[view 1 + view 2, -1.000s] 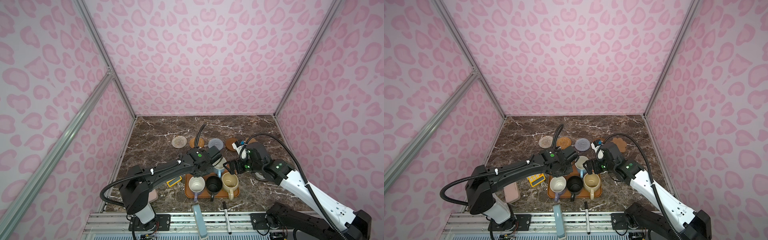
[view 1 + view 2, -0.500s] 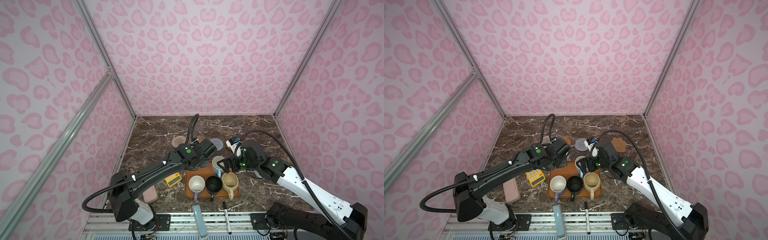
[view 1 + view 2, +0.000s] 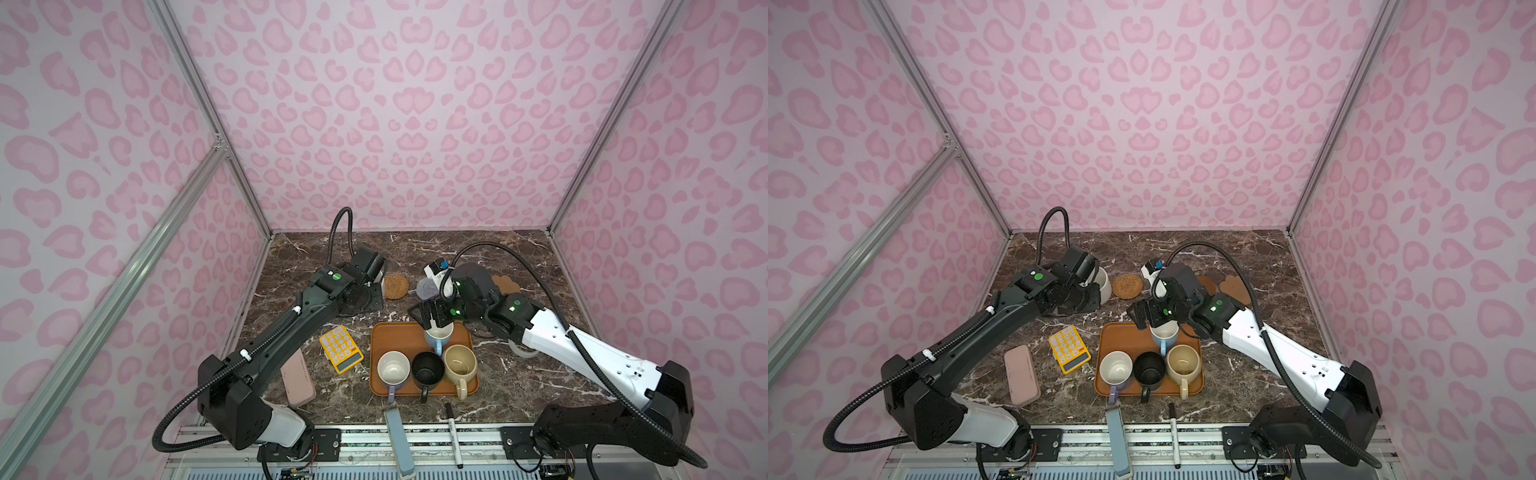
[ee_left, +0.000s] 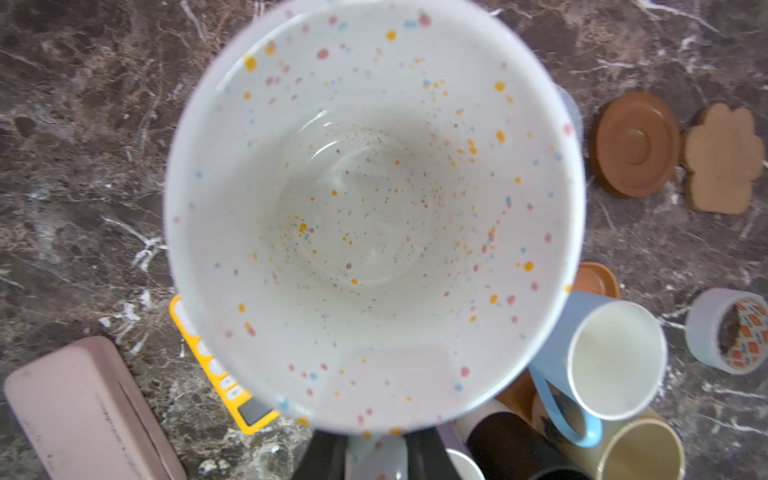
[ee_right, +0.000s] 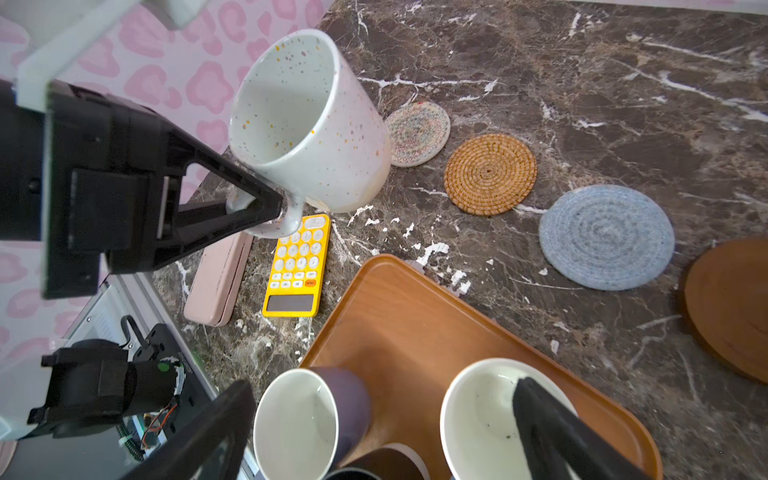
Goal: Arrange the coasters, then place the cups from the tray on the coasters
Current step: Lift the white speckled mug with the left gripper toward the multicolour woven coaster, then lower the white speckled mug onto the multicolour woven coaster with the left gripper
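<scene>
My left gripper (image 4: 376,449) is shut on the handle of the speckled white cup (image 4: 374,199), holding it off the table at the back left, beside the beige woven coaster (image 5: 417,133). That cup also shows in a top view (image 3: 1104,283). The coasters run in a row: tan rattan (image 5: 490,173), grey-blue (image 5: 606,237), brown disc (image 5: 731,307), paw-shaped (image 4: 725,160). On the tray (image 3: 390,336) stand the light blue cup (image 3: 438,338), lavender cup (image 3: 393,368), black cup (image 3: 428,368) and cream-yellow cup (image 3: 459,363). My right gripper (image 5: 384,386) hangs open over the tray, one finger (image 5: 540,424) above the light blue cup's mouth.
A yellow calculator (image 3: 340,348) and a pink case (image 3: 297,382) lie left of the tray. A tape ring (image 4: 725,330) sits right of it. A marker (image 3: 453,432) and a grey bar (image 3: 399,436) lie at the front edge. A small white device (image 3: 436,266) is mounted on my right wrist.
My left arm has carried the speckled cup from above the tray to the back left. The right gripper has shifted left over the light blue cup, still open.
</scene>
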